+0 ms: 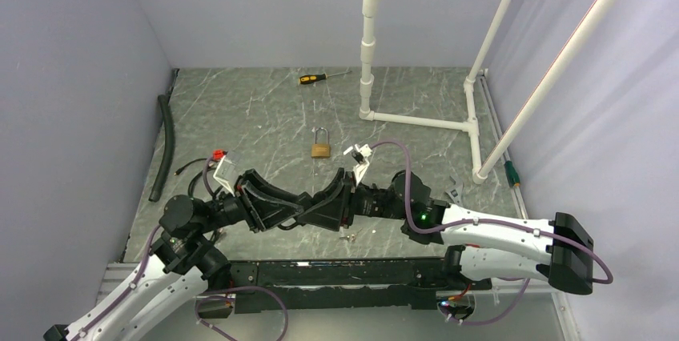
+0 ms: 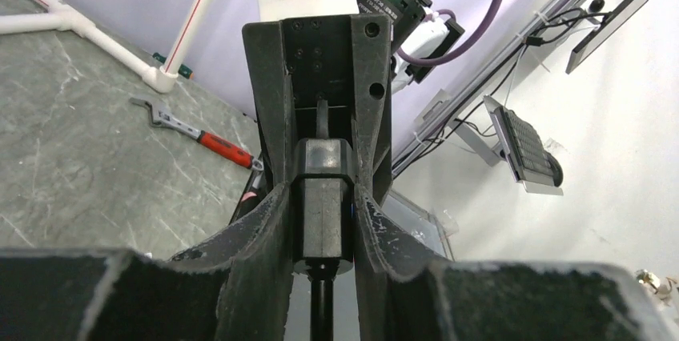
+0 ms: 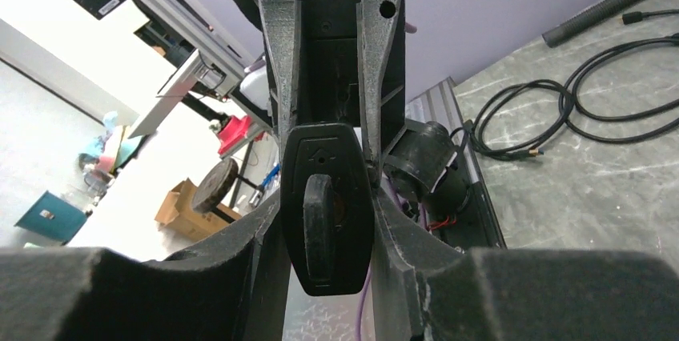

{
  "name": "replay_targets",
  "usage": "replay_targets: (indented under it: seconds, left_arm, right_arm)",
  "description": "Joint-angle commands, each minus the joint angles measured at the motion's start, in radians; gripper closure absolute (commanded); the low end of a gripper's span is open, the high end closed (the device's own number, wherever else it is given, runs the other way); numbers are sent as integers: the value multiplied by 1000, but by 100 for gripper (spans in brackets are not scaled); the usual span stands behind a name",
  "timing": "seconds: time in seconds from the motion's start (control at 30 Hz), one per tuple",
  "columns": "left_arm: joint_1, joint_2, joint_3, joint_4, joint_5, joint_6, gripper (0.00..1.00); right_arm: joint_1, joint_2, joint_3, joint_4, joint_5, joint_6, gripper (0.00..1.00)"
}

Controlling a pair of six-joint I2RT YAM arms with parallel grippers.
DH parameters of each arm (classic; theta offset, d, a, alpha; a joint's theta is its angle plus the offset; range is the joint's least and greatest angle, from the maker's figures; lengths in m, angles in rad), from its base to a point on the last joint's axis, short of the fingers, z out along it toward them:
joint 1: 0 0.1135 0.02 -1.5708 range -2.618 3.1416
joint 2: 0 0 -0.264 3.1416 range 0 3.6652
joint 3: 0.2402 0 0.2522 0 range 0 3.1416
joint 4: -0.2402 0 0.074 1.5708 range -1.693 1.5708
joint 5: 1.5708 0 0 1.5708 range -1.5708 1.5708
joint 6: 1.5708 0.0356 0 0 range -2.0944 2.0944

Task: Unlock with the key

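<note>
- Two grippers are facing each other tip to tip: the left gripper [image 2: 322, 197] and the right gripper [image 3: 327, 189].
- One black lock with a key [image 3: 327, 221] in it is sitting pinched between both pairs of fingers [image 3: 240, 277].
- One padlock [image 1: 321, 149] is lying just beyond the fingers.
- One screwdriver [image 1: 323, 78] is lying well beyond them.
- One wrench [image 2: 200, 134] is lying to their right.
- One hose [image 1: 164, 147] is lying well to their left.

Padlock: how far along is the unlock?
Done: the black plastic-headed key is off the table. In hand: left gripper holds a black lock mid-air, right gripper is at the key in it. Left: the brass padlock sits alone on the grey marbled table, shackle looks closed; key is inserted in the black lock.
</note>
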Motion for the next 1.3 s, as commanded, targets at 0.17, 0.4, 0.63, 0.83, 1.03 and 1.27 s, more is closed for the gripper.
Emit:
replay_targets:
  seconds: [0.17, 0.4, 0.63, 0.83, 1.03, 1.27]
  left_arm:
    - [-12, -3, 43, -140, -55, 34, 100]
    - [-12, -11, 74, -209, -90, 40, 100]
    - [-11, -8, 127, -319, -145, 61, 100]
    - [-11, -25, 173, -443, -194, 112, 100]
    - [-11, -60, 195, -533, -251, 142, 100]
    - [-11, -45, 230, -619, -316, 159, 100]
  right_arm:
    - [-11, -19, 54, 159, 27, 17, 100]
    - [-15, -35, 58, 99, 41, -15, 77]
    - [-16, -26, 66, 67, 44, -23, 64]
    - [-20, -34, 79, -20, 102, -25, 41]
    - [-39, -29, 77, -43, 105, -6, 23]
    - [-48, -47, 83, -107, 116, -9, 13]
